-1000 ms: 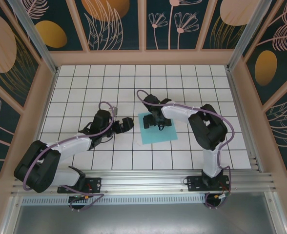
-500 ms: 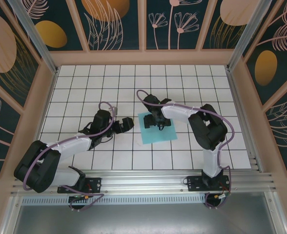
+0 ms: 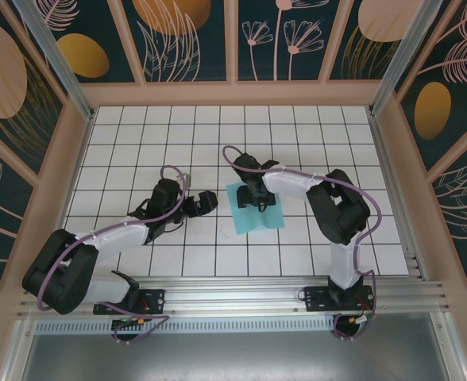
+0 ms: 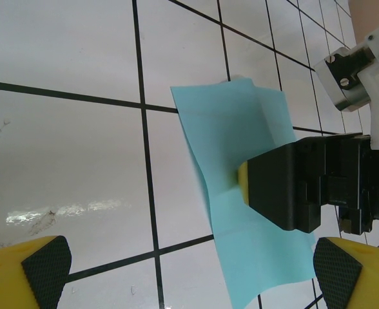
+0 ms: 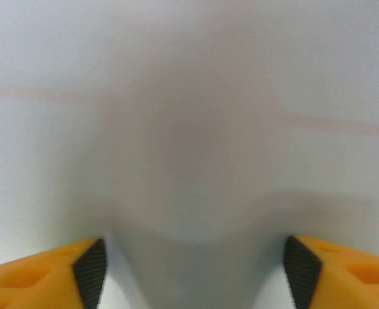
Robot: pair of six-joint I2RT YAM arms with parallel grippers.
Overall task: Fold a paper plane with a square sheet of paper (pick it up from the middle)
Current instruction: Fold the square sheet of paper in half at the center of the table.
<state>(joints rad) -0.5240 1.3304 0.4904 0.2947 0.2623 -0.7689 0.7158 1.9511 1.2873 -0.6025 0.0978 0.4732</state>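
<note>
Right hand pressing on middle of square sheet of paper, fingers standing apart, paper humping up between them. Sheet lying mid-bench. Left hand hovering just left of sheet, fingers spread wide.

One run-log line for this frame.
left gripper: open, clear of square sheet of paper | right gripper: open, pressing sheet's middle | sheet: bulging between its jaws
</note>
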